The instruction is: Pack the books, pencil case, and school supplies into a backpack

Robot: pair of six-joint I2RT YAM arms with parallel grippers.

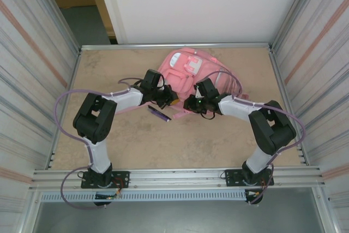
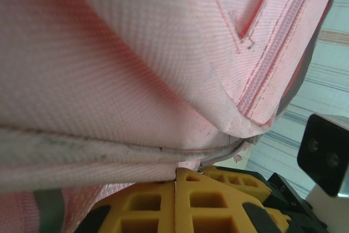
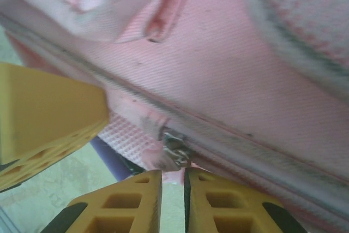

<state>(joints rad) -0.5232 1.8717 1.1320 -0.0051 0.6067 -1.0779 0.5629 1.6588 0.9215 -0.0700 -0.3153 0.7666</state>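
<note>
a: which step is this?

b: opening the bag, i'd say. the backpack point(image 1: 188, 72) lies on the table point(image 1: 163, 145) right in front of both pincers. the left pincer point(image 2: 175, 174) has its jaws together on a fold of the pink rim, pinning it.

a: and the other one?

b: the right pincer point(image 3: 184, 189) has its jaws almost together, with a thin slit between them. the metal zip pull point(image 3: 174, 151) sits just ahead of its tips. i cannot tell whether it is gripped.

a: so what does the next move call for?

b: a firm bite on that pull, then a drag along the zip line away from the left pincer, which braces the fabric against the tug. a tab that small slips easily.

a: anything in the way?

b: the purple pen point(image 1: 159, 114) lies on the table just beside the left pincer, on its near side, outside the bag. the two pincers are also very close to each other, so there is little room to move.
</note>
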